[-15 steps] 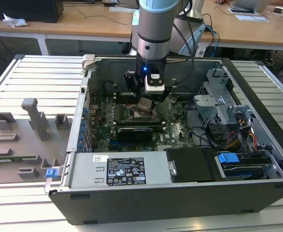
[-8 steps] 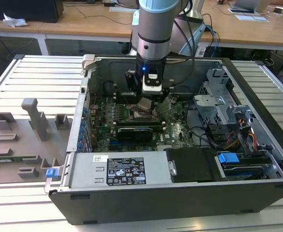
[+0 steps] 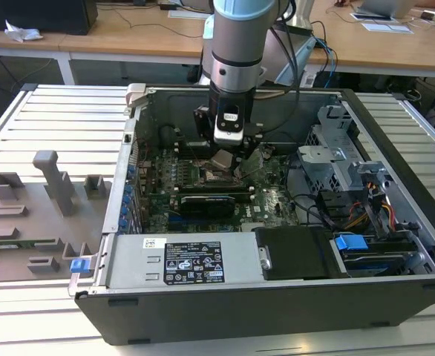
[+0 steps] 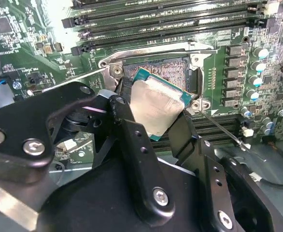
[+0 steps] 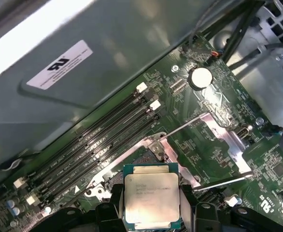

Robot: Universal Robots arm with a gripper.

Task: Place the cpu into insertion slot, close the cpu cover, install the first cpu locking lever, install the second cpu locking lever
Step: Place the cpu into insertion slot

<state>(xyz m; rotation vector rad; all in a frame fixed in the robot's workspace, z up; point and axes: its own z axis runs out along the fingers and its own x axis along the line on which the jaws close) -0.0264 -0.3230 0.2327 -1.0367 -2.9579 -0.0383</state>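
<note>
- The gripper (image 4: 154, 110) is clamped on the cpu (image 4: 161, 104). One black finger sits on each of two opposite edges, so the silvery top stays uncovered and the contact side faces the board.
- The cpu hangs just above the insertion slot (image 4: 169, 67) and isn't seated. The beige-gold contact field peeks out past its far edge, and in the second wrist view the chip looks a bit tilted against the socket frame.
- In the exterior view the arm comes straight down into the open computer case (image 3: 240, 304), with the chip over the middle of the motherboard (image 3: 269, 200).
- The cpu cover (image 5: 227, 139) is flipped back and lies beside the socket, which is why the slot is reachable at all.
- Both locking levers are thin wire rods, and they stick out free of their hooks, one (image 4: 71, 80) on each side (image 4: 223, 130). My guess is they're unlatched so the cover can stay up.
- The memory slots (image 5: 107, 137) run right alongside the socket (tight neighbourhood). The edge grip probably keeps the fingers (image 4: 132, 140) clear of them.
- By my read it's on step one: the chip isn't in, the cover is open and the levers aren't latched.
</note>
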